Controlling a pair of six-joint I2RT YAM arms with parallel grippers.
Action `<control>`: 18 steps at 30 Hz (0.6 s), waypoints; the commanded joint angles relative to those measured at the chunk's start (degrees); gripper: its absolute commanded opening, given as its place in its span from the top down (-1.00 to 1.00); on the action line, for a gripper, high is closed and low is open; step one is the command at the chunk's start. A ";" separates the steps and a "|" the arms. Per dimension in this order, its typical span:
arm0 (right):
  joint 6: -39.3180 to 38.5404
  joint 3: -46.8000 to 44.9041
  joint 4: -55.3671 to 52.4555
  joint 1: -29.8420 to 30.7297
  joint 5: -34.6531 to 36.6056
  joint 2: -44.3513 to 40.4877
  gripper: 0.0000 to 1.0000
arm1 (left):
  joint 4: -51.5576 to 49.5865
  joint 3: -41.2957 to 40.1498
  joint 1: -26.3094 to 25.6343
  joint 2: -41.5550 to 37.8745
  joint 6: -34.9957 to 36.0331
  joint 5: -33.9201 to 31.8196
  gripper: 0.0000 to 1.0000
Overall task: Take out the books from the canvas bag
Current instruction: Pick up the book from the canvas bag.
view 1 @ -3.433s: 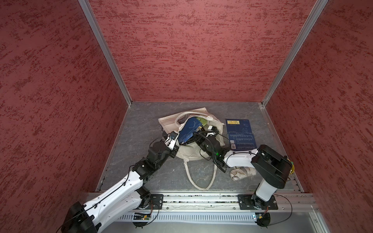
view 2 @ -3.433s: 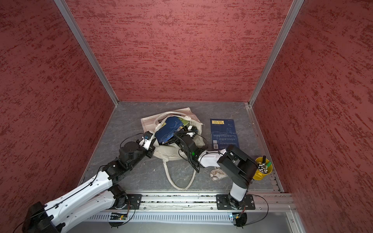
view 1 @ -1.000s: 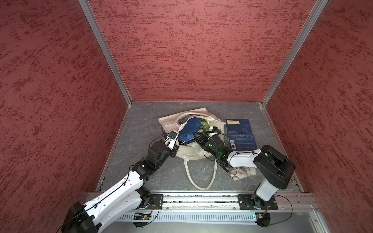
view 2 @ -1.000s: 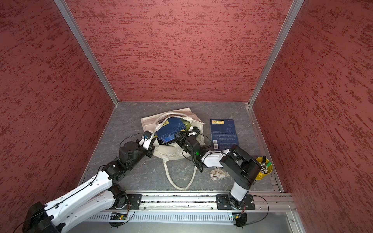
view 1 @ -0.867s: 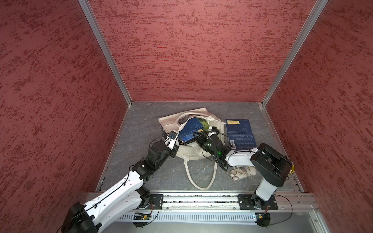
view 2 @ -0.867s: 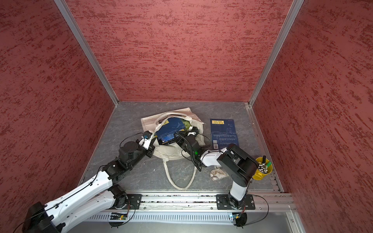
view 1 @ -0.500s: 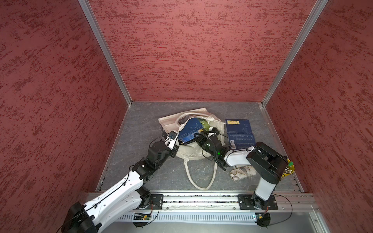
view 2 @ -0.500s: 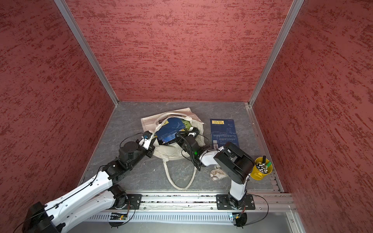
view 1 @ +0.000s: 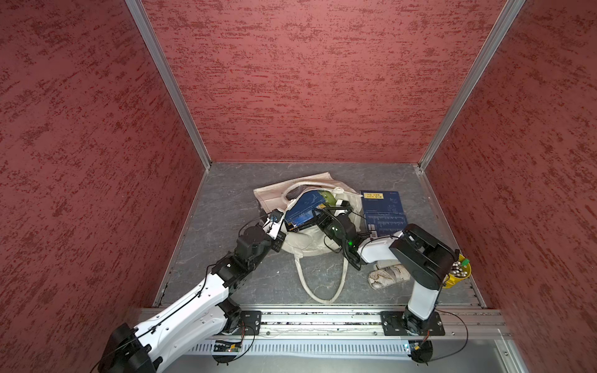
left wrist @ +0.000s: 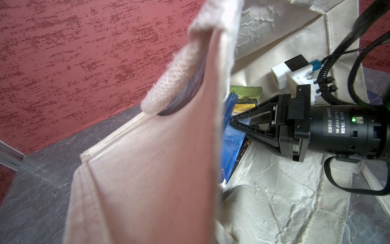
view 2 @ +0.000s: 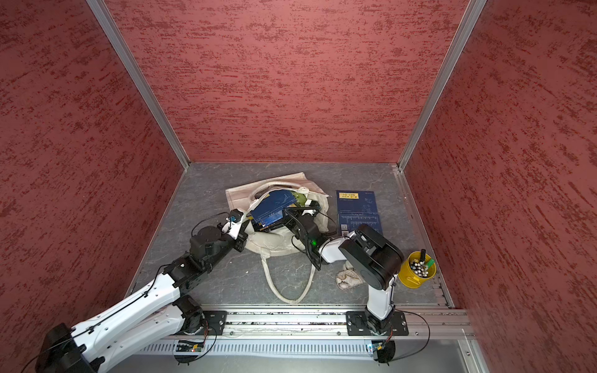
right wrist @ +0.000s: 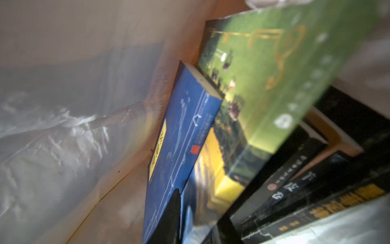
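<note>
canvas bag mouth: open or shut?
Open. The left hand holds up the top edge of the canvas bag; the books show through the mouth, where the right hand reaches in.

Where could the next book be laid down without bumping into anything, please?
Bare floor lies between the bag and the left wall, and along the back wall behind the bag. The right side is crowded: a blue book, a pouch, a yellow cup and the right arm.
</note>
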 commanded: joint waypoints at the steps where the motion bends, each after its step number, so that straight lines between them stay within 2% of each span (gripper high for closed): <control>1: 0.08 1.15 3.33 -0.54 0.20 -0.49 0.68 | 6.76 0.80 0.26 -1.08 0.31 0.74 0.89; 3: 0.14 0.71 2.20 -0.53 0.39 -1.62 0.85 | 6.72 0.86 0.23 -1.05 0.23 0.78 0.89; 7: -1.09 1.35 -4.89 -0.48 0.39 -5.70 0.99 | 6.62 1.00 0.23 -0.98 0.05 0.87 0.89; 11: -5.78 4.71 -17.23 -0.31 0.13 -10.17 1.00 | 6.29 1.16 0.24 -1.04 0.01 0.71 0.88; 18: -13.11 7.20 -30.08 0.08 2.15 -17.13 1.00 | 6.20 1.42 0.25 -0.94 -0.61 0.34 0.88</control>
